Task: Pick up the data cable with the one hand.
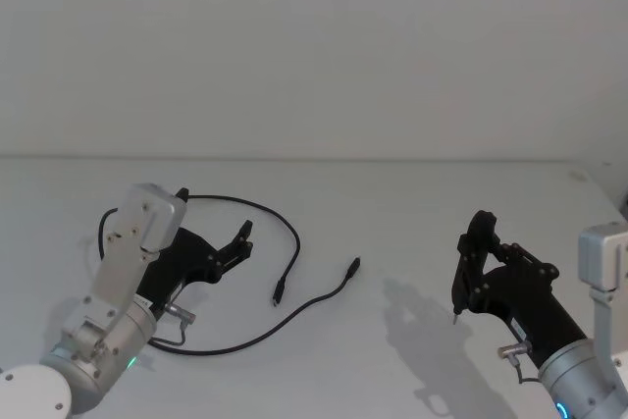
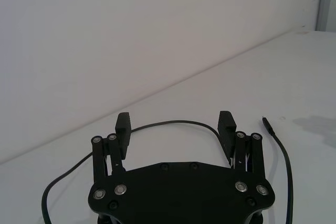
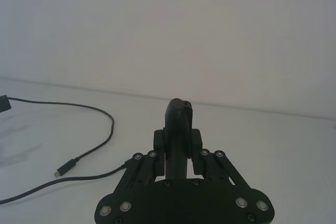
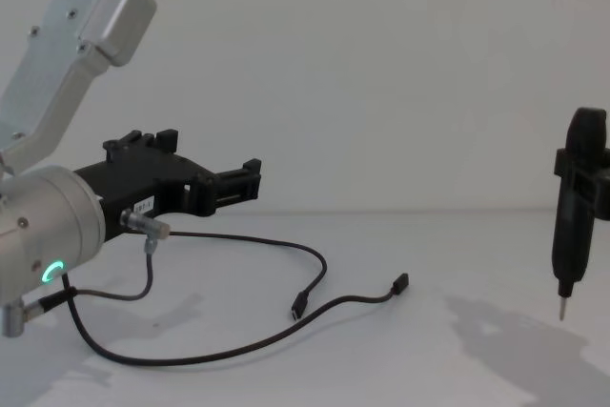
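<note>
Data cable (image 1: 314, 299) (image 4: 355, 297) lies slack on the white table (image 1: 422, 213), untouched by either gripper. One run curves in a loop under and just ahead of the left gripper (image 1: 243, 239) and ends in a small plug ahead of its fingertips and a little below them. The other run sweeps back beneath the gripper's silver wrist cylinder (image 4: 43, 235), and its plug lies farther ahead of the gripper, toward the right arm's side.

In the left wrist view the loop (image 2: 157, 124) passes on the table beyond the two finger pads (image 2: 123, 123).

Left gripper — jaws spread wide, nothing between them, fingers level and pointing forward. In the chest view (image 4: 250, 178) it hangs clear above the table with the cable below. Green ring light (image 4: 52, 272) lit on the cylinder.

Right gripper (image 1: 457, 313) (image 4: 560, 307) — well apart from the cable, off to the far side of both plugs. Fingers closed on a tall narrow dark tool, its pale tip pointing down just above the table. Its wrist view shows the cable (image 3: 107, 124) beyond and to one side of the fingers and the tool between them.
</note>
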Controlling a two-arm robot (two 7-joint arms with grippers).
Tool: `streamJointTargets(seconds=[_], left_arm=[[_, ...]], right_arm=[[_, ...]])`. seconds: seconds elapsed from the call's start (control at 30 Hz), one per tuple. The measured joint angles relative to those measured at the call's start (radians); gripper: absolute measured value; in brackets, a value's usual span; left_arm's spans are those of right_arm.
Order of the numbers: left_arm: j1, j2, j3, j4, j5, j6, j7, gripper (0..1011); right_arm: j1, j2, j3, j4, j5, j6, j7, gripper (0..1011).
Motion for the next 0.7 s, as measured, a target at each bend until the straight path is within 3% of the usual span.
streamJointTargets(seconds=[0.5, 0.7], left_arm=[[0.0, 0.0, 0.0, 0.0, -0.001, 0.0, -0.002, 1001], [-0.005, 0.002, 0.0, 0.001, -0.016, 0.0, -0.037, 1001]], right_arm=[[0.0, 0.0, 0.0, 0.0, 0.0, 0.0, 0.0, 279], [0.0, 0.0, 0.0, 0.0, 0.0, 0.0, 0.0, 279]])
